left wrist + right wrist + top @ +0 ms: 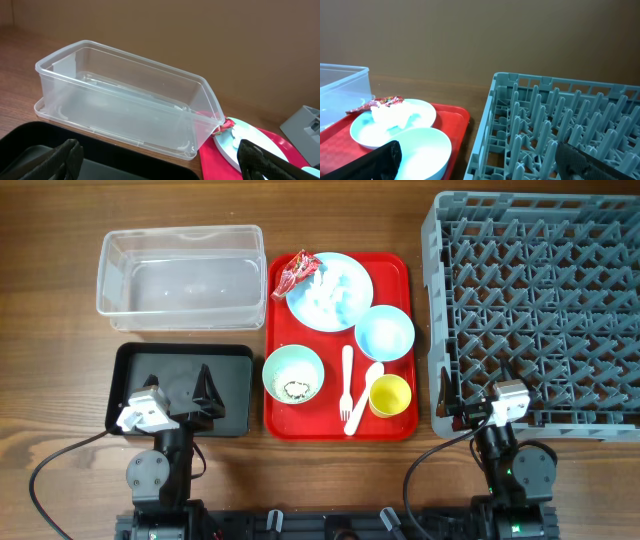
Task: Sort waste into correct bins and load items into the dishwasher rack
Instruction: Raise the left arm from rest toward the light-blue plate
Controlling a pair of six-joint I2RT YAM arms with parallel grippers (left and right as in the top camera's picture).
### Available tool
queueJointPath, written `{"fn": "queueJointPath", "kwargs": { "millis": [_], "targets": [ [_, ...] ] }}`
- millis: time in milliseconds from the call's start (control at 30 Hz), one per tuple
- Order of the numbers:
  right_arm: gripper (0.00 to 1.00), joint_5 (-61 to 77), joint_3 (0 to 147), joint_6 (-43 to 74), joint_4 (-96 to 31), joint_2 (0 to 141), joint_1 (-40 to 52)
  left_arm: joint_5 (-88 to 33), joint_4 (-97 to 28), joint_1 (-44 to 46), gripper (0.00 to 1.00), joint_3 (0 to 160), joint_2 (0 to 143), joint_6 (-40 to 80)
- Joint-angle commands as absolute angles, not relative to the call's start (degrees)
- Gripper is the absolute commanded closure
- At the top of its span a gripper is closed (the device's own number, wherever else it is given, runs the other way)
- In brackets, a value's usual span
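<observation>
On the red tray point(400, 270) sit the plate point(355, 275) with tissue point(335, 295) and red wrapper point(298, 272) at its far end, and nearer the blue bowl point(385, 332), green bowl point(293, 373), fork point(347, 385), spoon point(365, 395) and yellow cup point(390, 395). Left of the red tray the left gripper point(177, 383) hangs wide open and empty over the black tray point(235, 370); right of it the right gripper point(477, 155) gapes empty by the rack point(540, 310)

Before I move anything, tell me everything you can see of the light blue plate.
The light blue plate is round, shallow, smooth and glossy, and looks like plastic. It lies flat, right way up, at the far end of the red tray, close to the clear tub. Crumpled white tissue pieces sit on its middle, and the red wrapper lies over its far-left rim. The light blue bowl sits close by its near-right edge; whether they touch is unclear.
</observation>
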State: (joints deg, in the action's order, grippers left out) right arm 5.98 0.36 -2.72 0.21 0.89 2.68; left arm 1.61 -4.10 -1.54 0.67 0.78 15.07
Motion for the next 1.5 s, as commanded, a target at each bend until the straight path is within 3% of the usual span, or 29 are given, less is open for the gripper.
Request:
{"fn": "queueJointPath", "kwargs": {
  "millis": [0,1200,1467],
  "targets": [
    [0.0,6.9,0.3,-3.0,0.4,0.6,2.7,0.9,-4.0,-1.2,0.0,0.3,0.2,13.9],
    [0.0,5.8,1.0,-2.8,0.3,0.6,2.7,1.0,-4.0,-1.2,0.0,0.3,0.2,13.9],
    [0.0,4.3,10.6,-0.8,-7.8,8.0,2.7,0.9,-8.3,-1.2,0.0,5.4,3.3,13.9]
  ]
}}
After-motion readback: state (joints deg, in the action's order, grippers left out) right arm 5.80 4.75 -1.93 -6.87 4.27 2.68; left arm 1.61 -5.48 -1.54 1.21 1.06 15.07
